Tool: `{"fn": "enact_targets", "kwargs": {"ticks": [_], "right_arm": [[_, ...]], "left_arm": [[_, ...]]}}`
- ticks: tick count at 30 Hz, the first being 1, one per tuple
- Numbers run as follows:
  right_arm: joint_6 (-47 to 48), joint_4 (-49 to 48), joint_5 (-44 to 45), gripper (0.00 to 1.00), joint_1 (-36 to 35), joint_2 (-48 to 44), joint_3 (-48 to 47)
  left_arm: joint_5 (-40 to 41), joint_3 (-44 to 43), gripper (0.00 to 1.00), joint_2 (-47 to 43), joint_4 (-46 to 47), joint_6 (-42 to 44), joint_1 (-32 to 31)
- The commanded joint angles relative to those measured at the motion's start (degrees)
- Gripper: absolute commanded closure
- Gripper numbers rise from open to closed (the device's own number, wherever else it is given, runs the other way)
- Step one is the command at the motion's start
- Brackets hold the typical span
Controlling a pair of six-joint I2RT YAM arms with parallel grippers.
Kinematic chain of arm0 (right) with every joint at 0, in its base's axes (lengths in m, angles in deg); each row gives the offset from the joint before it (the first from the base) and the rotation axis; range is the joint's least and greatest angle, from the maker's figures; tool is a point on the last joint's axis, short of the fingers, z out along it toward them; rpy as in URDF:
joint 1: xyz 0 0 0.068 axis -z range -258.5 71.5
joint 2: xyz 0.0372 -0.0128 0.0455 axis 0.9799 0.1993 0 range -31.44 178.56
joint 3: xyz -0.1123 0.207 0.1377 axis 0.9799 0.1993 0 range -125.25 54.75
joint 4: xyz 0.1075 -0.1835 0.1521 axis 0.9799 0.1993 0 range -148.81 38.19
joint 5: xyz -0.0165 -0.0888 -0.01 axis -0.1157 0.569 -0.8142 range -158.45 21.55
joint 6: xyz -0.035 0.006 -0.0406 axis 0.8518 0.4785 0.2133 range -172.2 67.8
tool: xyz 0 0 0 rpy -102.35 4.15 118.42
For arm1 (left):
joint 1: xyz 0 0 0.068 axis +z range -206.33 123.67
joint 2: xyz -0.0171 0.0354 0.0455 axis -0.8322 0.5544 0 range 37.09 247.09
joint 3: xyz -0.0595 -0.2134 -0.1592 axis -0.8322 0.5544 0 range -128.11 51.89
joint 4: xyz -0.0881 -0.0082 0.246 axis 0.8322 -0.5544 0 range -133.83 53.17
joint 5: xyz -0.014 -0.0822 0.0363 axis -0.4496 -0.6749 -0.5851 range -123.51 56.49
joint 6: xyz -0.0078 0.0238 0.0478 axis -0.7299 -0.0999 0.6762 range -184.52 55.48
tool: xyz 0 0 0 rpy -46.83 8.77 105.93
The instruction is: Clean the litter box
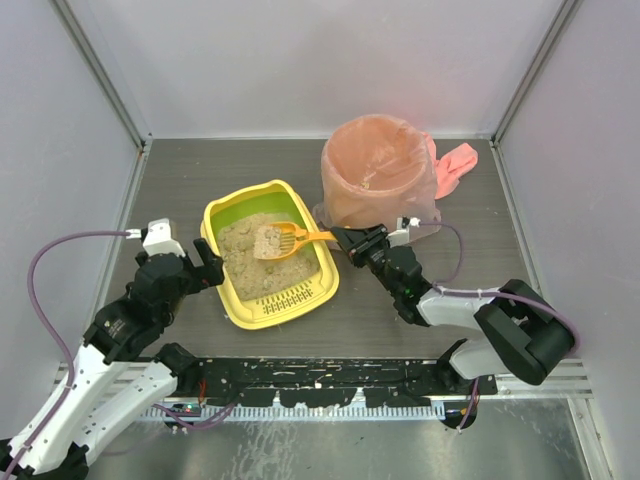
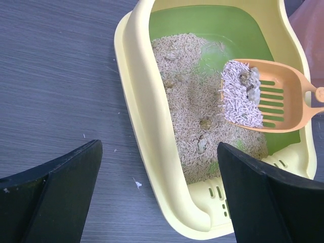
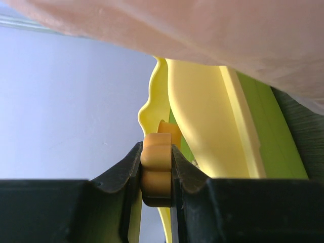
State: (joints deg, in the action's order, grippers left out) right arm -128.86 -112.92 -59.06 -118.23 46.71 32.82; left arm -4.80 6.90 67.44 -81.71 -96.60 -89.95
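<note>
Yellow plastic forms the rectangular, round-cornered litter box (image 2: 139, 101), which is set on the dark grey wood-grain desk (image 1: 200, 170) left of centre, with its slotted ledge on the near short side. Its inner wall is green, and beige sandy litter (image 2: 187, 101) is spread over most of the floor, with bare green left at the far end. Several darker lumps are seen lying in the litter.

A small orange slotted plastic scoop (image 2: 293, 81) is held over the right part of the box, above the litter. A heap of pale pellets (image 2: 240, 101) and a few brownish clumps (image 2: 250, 83) are carried in its head. Its handle is passed over the right wall of the box to the right gripper (image 3: 156, 152), whose jaws are clenched on the handle's rounded end.

The left gripper (image 2: 158, 152) is placed near the left long wall of the box, with its jaws spread wide and nothing between them. The wall is not touched.

A round bin lined with a pink plastic bag (image 1: 380, 200) is stood just beyond the far right corner of the box, with the bag's loose end hung over its right side. Only a small pale clump can be made out inside the bin.
</note>
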Motion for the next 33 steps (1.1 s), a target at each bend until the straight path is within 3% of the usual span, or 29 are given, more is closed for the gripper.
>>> {"fn": "enact_targets", "kwargs": {"ticks": [1,7,10,16,20,24,28,31,33], "right_arm": [[-6.3,-14.3,-1.6,0.99,2.3,0.0,2.6],[-8.0,-22.7,-4.9,0.99,4.0,2.8,4.1],[-7.5,-19.1,-6.1,0.99,3.6,2.4,2.1],[-9.4,-21.7,-5.5,0.99,4.9,4.3,3.4],[-7.6,-24.2,-10.6,0.99,2.9,7.4,-1.2],[-11.6,-24.6,-7.7,1.00,6.3,7.7,2.5],[-8.5,-24.1,-10.9,0.99,2.5,9.6,-3.0],[-11.5,-24.0,-8.3,1.00,6.6,8.2,1.6],[-10.0,-22.9,-10.2,0.99,6.0,8.0,-0.4]], "left_arm": [[1.3,-3.1,0.02,-0.7,0.5,0.6,0.2],[1.5,-2.7,0.02,-1.0,1.8,0.5,0.2],[1.2,-3.0,0.02,-1.0,1.4,0.4,0.2],[1.9,-3.3,0.02,-1.6,1.2,0.3,0.3],[2.6,-3.0,0.02,-2.2,1.7,0.4,0.2],[2.0,-3.8,0.02,-1.4,1.5,0.3,0.2],[2.2,-2.9,0.02,-1.3,3.1,0.3,0.3],[1.6,-3.8,0.02,-0.6,2.3,0.2,0.3],[1.9,-3.7,0.02,-0.9,2.1,0.2,0.2]]}}
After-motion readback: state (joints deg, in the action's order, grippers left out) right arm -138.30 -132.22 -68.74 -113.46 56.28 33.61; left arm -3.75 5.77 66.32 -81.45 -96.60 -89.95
